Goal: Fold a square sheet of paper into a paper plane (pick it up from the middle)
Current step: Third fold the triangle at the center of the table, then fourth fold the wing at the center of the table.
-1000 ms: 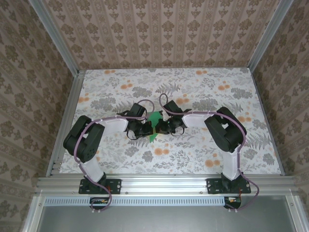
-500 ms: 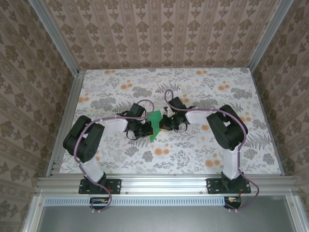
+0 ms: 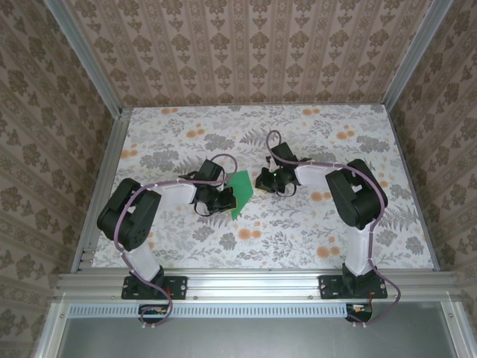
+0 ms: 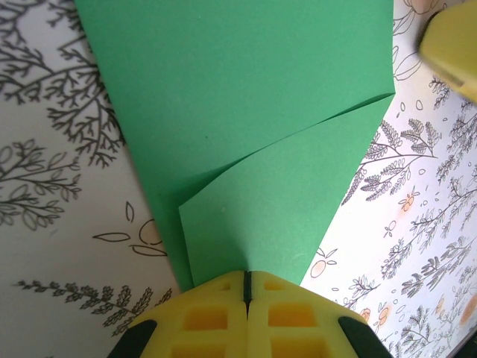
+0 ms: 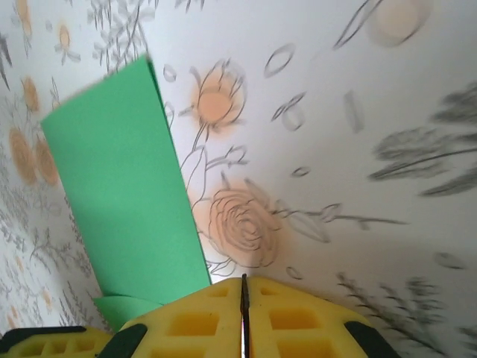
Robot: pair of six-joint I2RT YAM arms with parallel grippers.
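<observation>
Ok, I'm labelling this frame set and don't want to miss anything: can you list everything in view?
paper plane: one, bright green, part-folded with a diagonal flap, mid-table between the grippers
table: one, white cloth with grey leaves and orange flowers, under everything
walls: three, beige patterned wallpaper, left, far and right of the table
frame rails: silver, along the near edge and up the corners
arms: two, black and white with purple cables, bases at the near edge
left gripper: one, yellow fingers, jaws shut on the paper plane's edge
right gripper: one, yellow fingers, jaws slightly open with nothing seen between them, just right of the paper plane
</observation>
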